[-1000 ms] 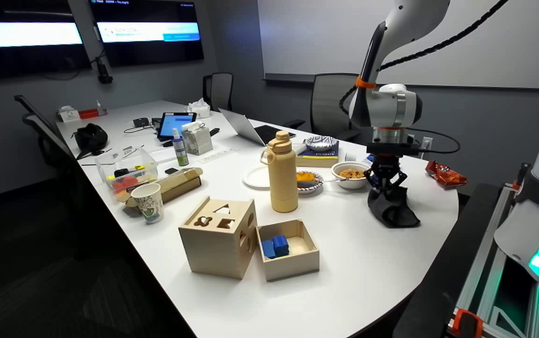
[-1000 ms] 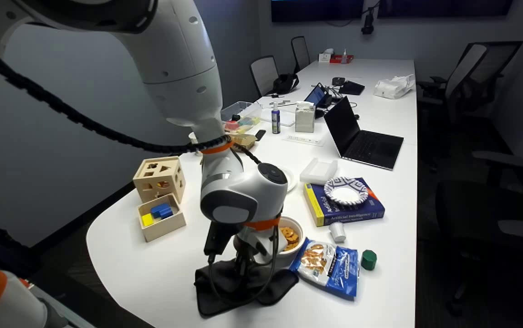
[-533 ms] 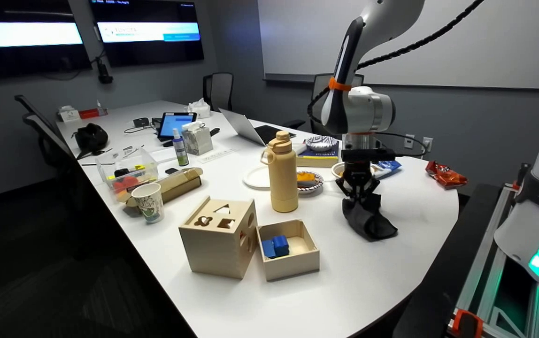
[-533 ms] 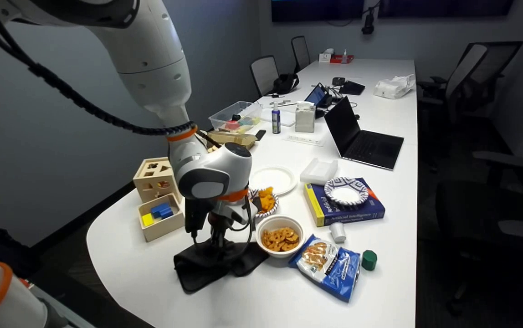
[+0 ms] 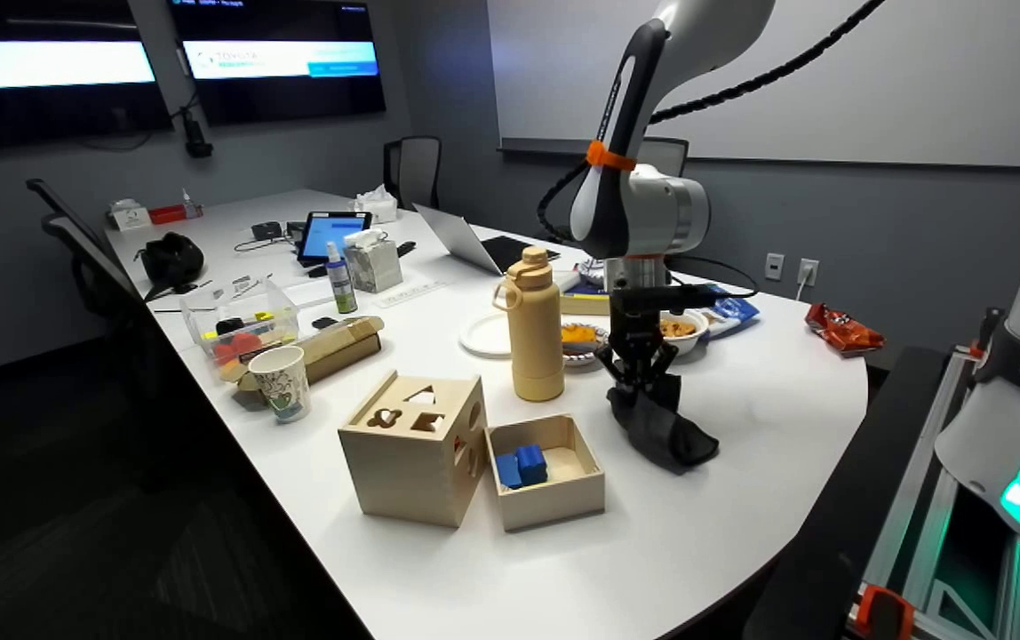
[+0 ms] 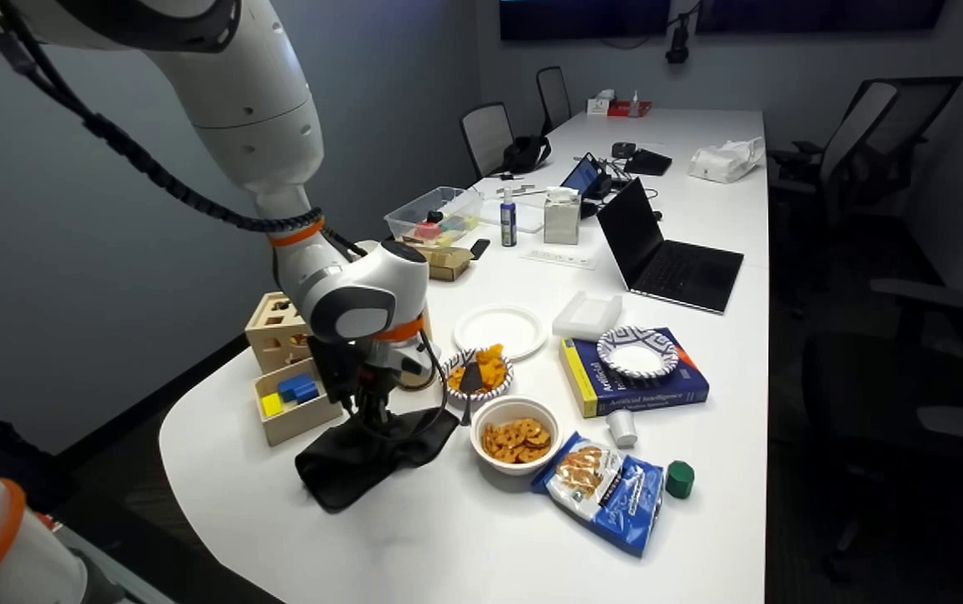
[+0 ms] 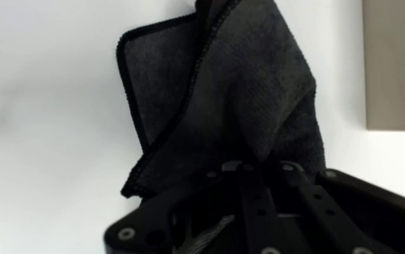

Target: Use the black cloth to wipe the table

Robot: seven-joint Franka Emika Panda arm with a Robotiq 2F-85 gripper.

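Observation:
The black cloth (image 5: pixel 665 437) lies bunched on the white table (image 5: pixel 768 462), beside the open wooden tray. It also shows in an exterior view (image 6: pixel 347 466), spread to both sides under the gripper. My gripper (image 5: pixel 648 384) points down and is shut on the cloth's middle, low over the table. In the wrist view the cloth (image 7: pixel 255 77) rises in a fold between the fingertips (image 7: pixel 264 164); the fingertips themselves are dark and partly hidden. Faint grey marks show on the table (image 7: pixel 65 141) at the left of the wrist view; I cannot tell if they are smudges or reflections.
An open wooden tray (image 5: pixel 554 511) with blocks and a shape-sorter box (image 5: pixel 417 453) stand close by. A tan bottle (image 5: pixel 537 333), a pretzel bowl (image 6: pixel 517 470), a patterned bowl of orange food (image 6: pixel 486 373) and a blue snack bag (image 6: pixel 616 503) stand around. A red bag (image 5: pixel 843 331) lies near the edge.
My gripper has dragged the cloth across the table, away from the blue snack bag and pretzel bowl and toward the wooden tray. The pretzel bowl is now uncovered in an exterior view.

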